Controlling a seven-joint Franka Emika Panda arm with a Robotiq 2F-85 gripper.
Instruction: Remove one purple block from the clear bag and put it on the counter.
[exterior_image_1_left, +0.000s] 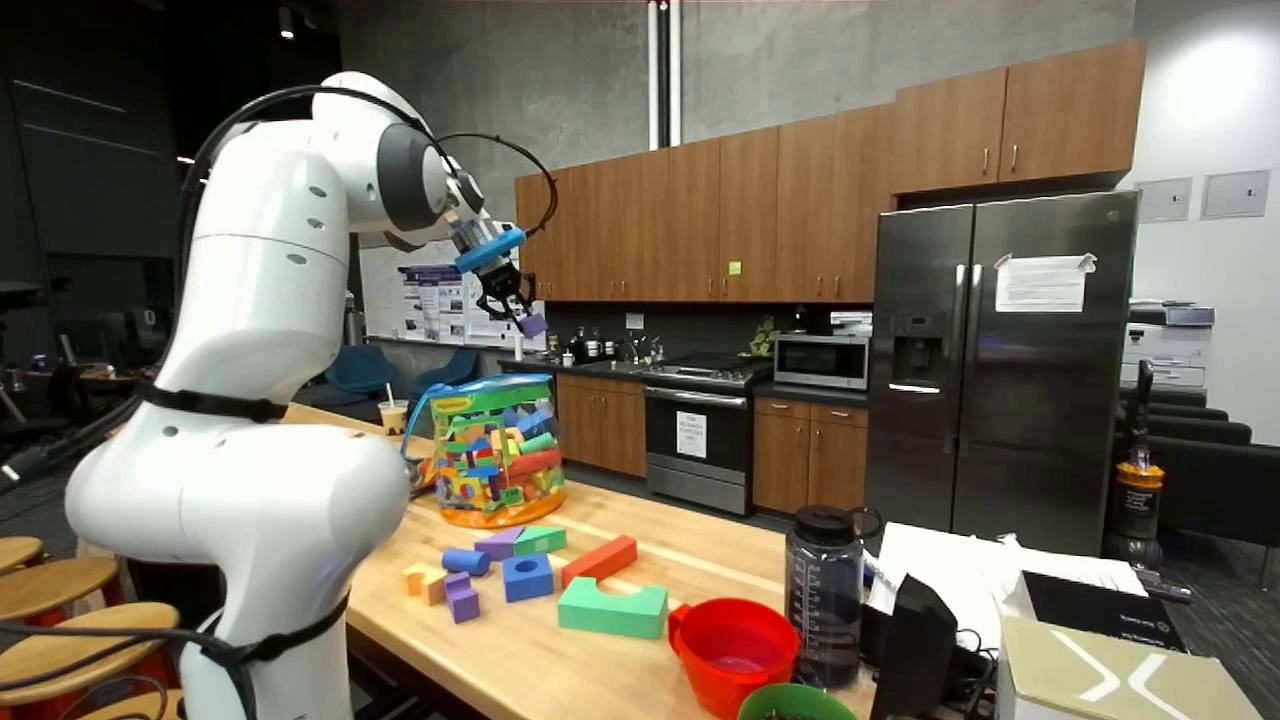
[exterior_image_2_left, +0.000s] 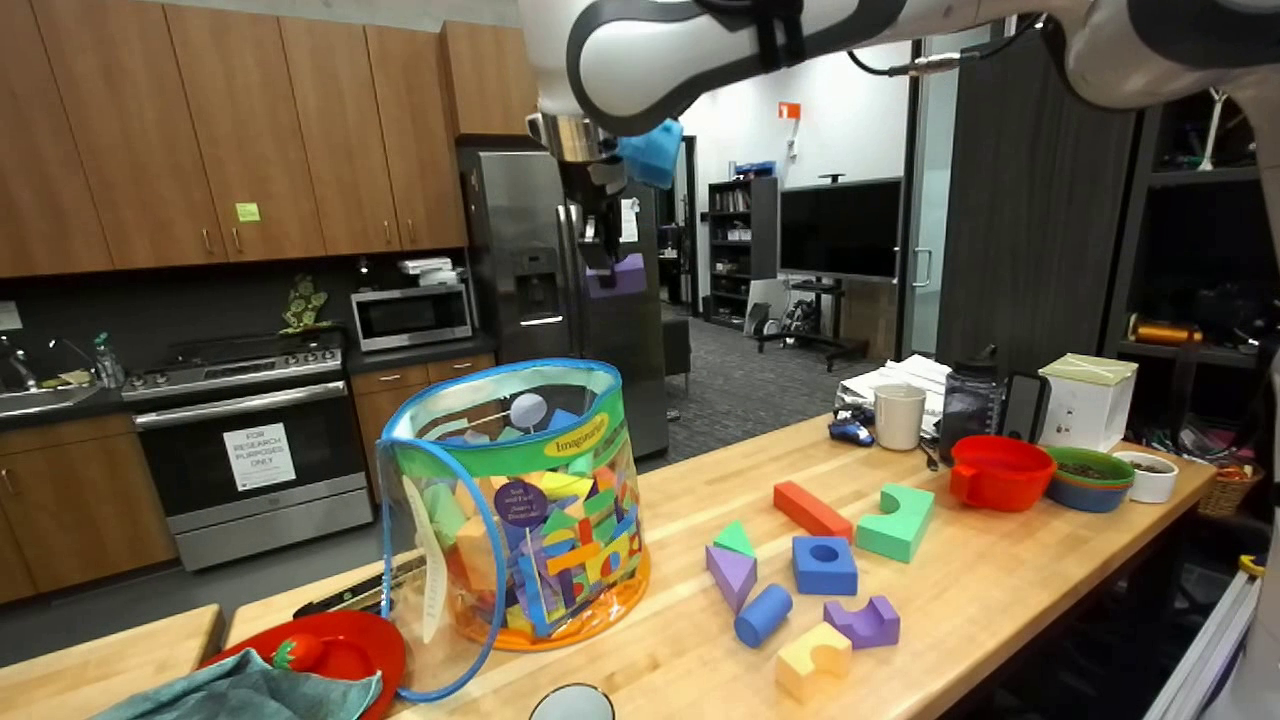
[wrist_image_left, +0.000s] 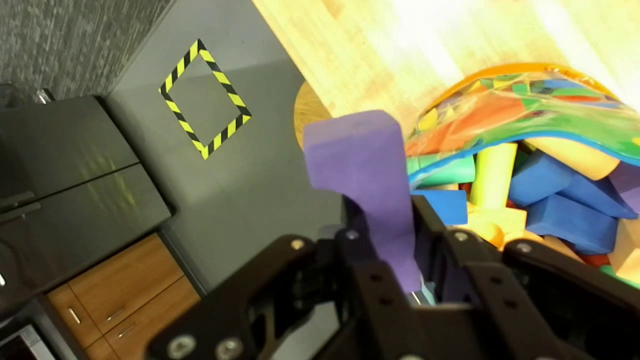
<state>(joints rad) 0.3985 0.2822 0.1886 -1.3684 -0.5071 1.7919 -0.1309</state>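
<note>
1 purple block (wrist_image_left: 367, 150) is pinched aloft by the gripper (wrist_image_left: 387, 215); the clear bag (exterior_image_2_left: 480, 459), filled with coloured blocks (wrist_image_left: 570, 225), and 2 other purple blocks (exterior_image_2_left: 862, 625) are supported by the counter (exterior_image_2_left: 980, 570).

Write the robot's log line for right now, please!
gripper: holding a purple block; where: in the air, outside the clear bag; counter: this block not yet set down

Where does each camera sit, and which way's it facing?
An exterior view: near the red bowl, facing the clear bag and refrigerator; arm at left.
An exterior view: near the red plate, facing along the counter; arm at upper right.
Wrist view: on the arm, angled down at the clear bag; gripper shows, holding purple block.
Both exterior views share the clear bag and refrigerator.
</note>
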